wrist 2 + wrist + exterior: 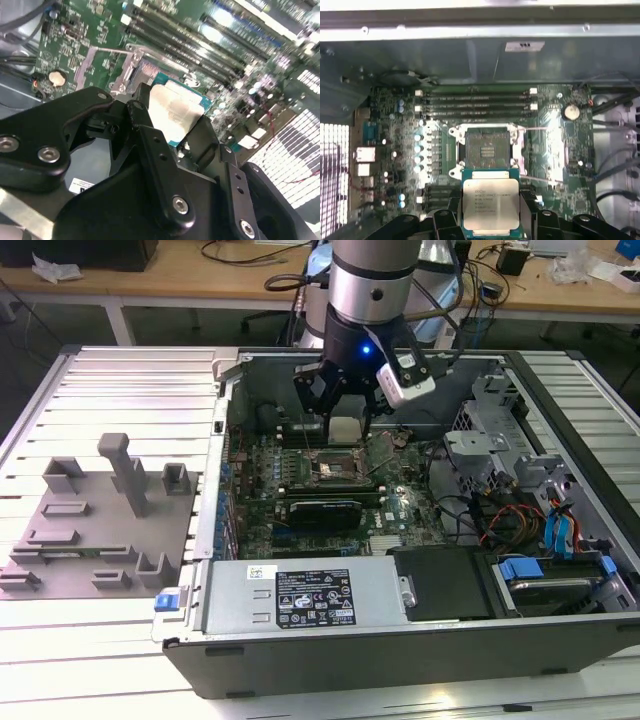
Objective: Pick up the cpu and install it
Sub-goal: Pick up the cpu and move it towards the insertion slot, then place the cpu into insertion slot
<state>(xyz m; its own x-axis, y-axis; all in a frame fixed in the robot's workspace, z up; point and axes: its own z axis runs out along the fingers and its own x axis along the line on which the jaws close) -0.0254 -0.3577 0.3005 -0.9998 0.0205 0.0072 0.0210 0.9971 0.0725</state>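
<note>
A slatted metal table (120,370) is seen spread across the exterior view, and an open computer case (400,665) is laid flat on it, insides up. A grey moulded fixture (100,530) is set on the slats at the exterior view's left, well apart from the action. The arm (372,280) is brought down from above into the case's open bay. Beneath it the green motherboard (300,475) is exposed, with a labelled power supply (310,598) lodged along the case's near wall.

And here the gripper (345,418) is caught poised over the board, its black fingers (145,125) clamped on two opposite edges of the cpu (345,429). The socket (332,468) is found just below in the exterior view; in the first wrist view the socket (487,148) is shown uncovered, its contact field bare inside a silver frame. The cpu (490,205) is carried flat, metal lid up, held in the air close to the socket and not seated in it. In the second wrist view the cpu (175,112) is pinched between both fingers above the board.
</note>
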